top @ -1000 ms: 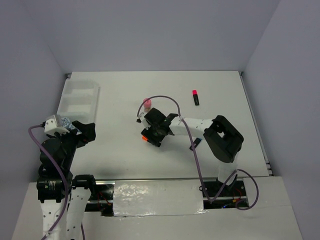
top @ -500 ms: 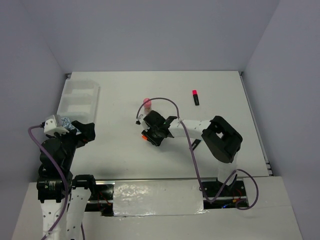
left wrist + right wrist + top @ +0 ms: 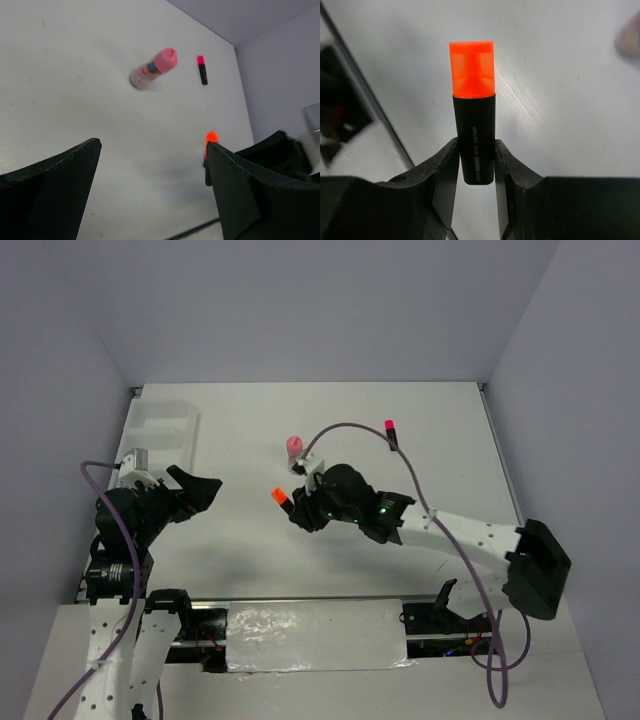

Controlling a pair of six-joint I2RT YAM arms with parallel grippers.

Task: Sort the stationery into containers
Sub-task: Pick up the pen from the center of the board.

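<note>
My right gripper [image 3: 296, 508] is shut on the orange-capped black marker [image 3: 281, 499] and holds it above the table's middle, cap pointing left. In the right wrist view the marker [image 3: 473, 115] sits upright between my fingers [image 3: 445, 170]. My left gripper [image 3: 205, 494] is open and empty, pointing right toward the marker. The pink-capped tan tube [image 3: 293, 447] lies behind the marker and also shows in the left wrist view [image 3: 152, 70]. The pink-capped marker [image 3: 390, 433] lies at the back right. The white tray [image 3: 160, 428] stands at the back left. The blue marker and blue rolls are out of sight.
The right arm [image 3: 470, 535] stretches across the right half of the table, with its cable [image 3: 345, 430] looping over the middle. The left wrist view shows the orange cap [image 3: 211, 137] behind my right finger [image 3: 235, 190].
My right arm has stretched out and lifted the orange marker, carrying it a little left. My left gripper has swung right, away from the tray side, toward the table's middle.
</note>
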